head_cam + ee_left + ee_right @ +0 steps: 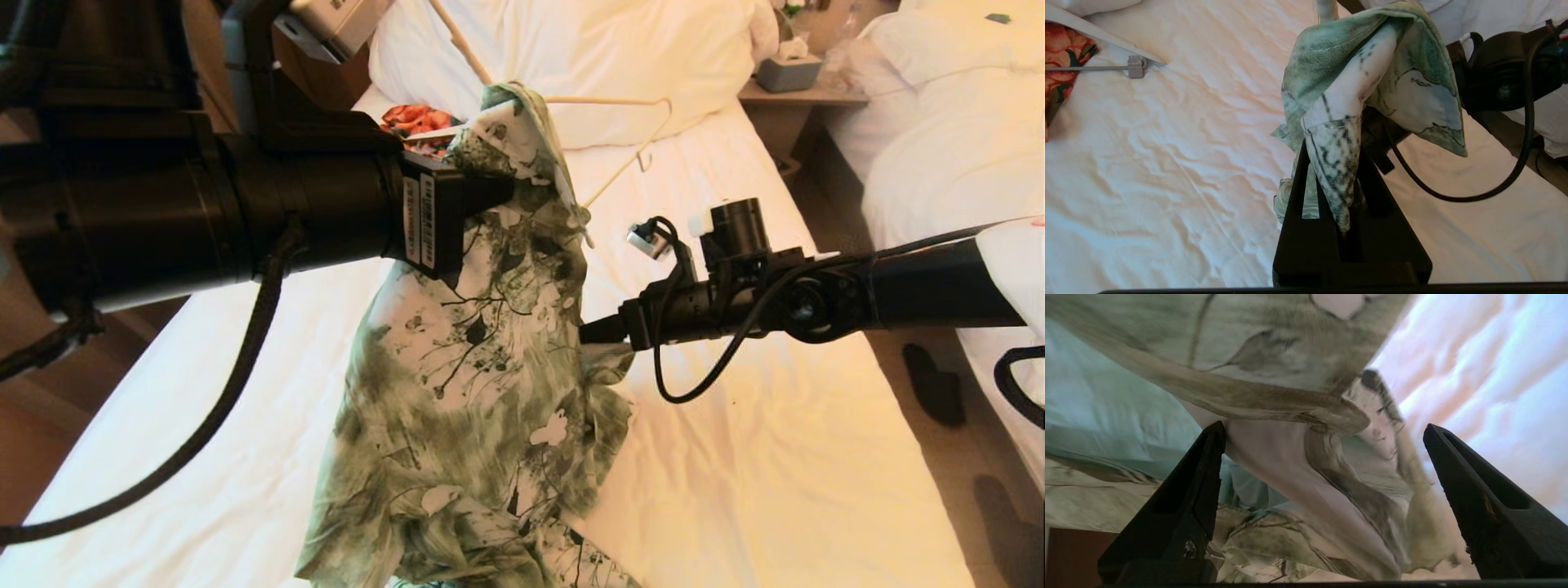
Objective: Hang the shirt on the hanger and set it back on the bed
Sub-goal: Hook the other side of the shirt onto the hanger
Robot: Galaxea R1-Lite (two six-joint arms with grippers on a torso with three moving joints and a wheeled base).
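So, the job looks about midway from where I stand. The left gripper (1331, 179) is clamped on a fold of the shirt (473, 359) near its top and holds that end up in the air above the bed (775, 457), while the rest of the green leaf-print cloth hangs down in a loose drape with its lower part bunched on the white sheet. The hanger (620, 122) is partly in: one cream arm disappears under the raised cloth at the top of the shirt, and the other arm and the slim hook stick out bare on the far side, over the pillow (604, 57). I cannot tell how far the hidden end reaches into the garment, nor whether it sits in a shoulder.

The right gripper (1323, 457) reaches in from the right at mid-height, its fingers spread wide and holding nothing, with a hanging fold of cloth between them or just in front. An orange floral garment (416, 122) lies further up the bed, behind the left arm.

By my reckoning, what is left is the larger half: getting the bare side of the hanger into the other shoulder, straightening the shirt, then laying both flat on the sheet.
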